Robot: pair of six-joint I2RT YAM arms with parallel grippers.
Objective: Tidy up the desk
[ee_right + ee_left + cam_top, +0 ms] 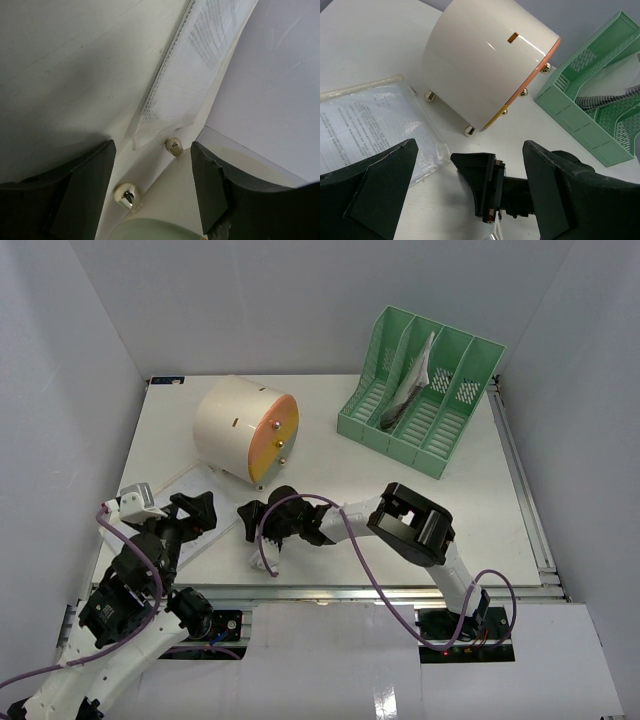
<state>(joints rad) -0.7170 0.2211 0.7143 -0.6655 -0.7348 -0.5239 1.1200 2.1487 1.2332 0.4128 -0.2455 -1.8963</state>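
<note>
Desk (480, 500) is a flat white rectangle, matte and plain, filling the floor of a white-walled enclosure, with a metal rail (350, 590) along its near edge where both arms are bolted. Just past the rail, the left gripper (200, 512) hangs with jaws spread wide and holding nothing, over the corner of a clear sleeve (365, 130) of printed paper lying flat at the left. The right gripper (250, 523) reaches across from the right to face it, close by, its jaws likewise apart and holding nothing. Behind them a cream cylinder (240, 425) stands on small feet, touching the sleeve's far edge. A green rack (455, 425) holding papers (410, 380) sits at the far right corner. Bare top shows between the right arm and the rack; walls close off the left, right and back edges.
</note>
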